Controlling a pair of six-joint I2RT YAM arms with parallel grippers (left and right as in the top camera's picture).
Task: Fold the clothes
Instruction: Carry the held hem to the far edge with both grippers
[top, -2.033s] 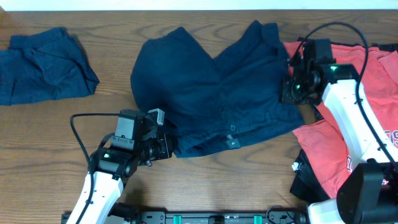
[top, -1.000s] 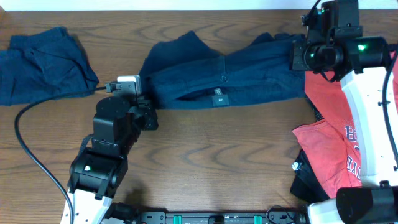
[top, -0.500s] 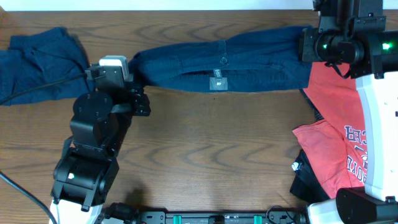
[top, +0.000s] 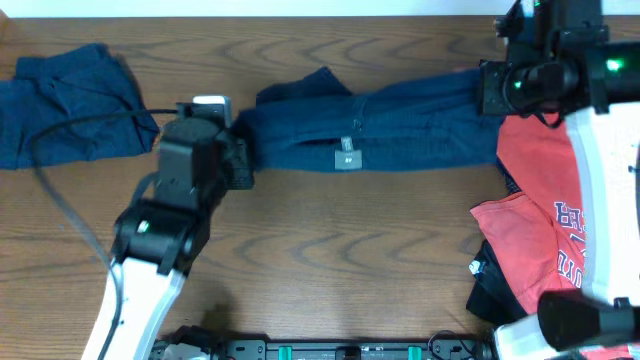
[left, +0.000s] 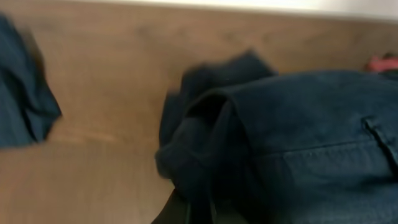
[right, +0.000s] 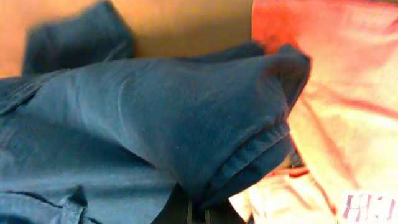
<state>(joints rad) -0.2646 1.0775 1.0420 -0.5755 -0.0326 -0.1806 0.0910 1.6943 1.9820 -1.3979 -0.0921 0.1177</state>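
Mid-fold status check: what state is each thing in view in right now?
navy shorts between the hands: drawn out into a long band, gripped at both ends.
left hand: shut on the band's left end.
right hand: shut on its right end.
navy shirt at far left: crumpled, untouched.
coral-red shirts: heaped at right, unfolded.

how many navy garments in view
2. The left shirt lies crumpled at the far left; the middle shorts are stretched across the centre. Dark cloth under the red pile may be another.
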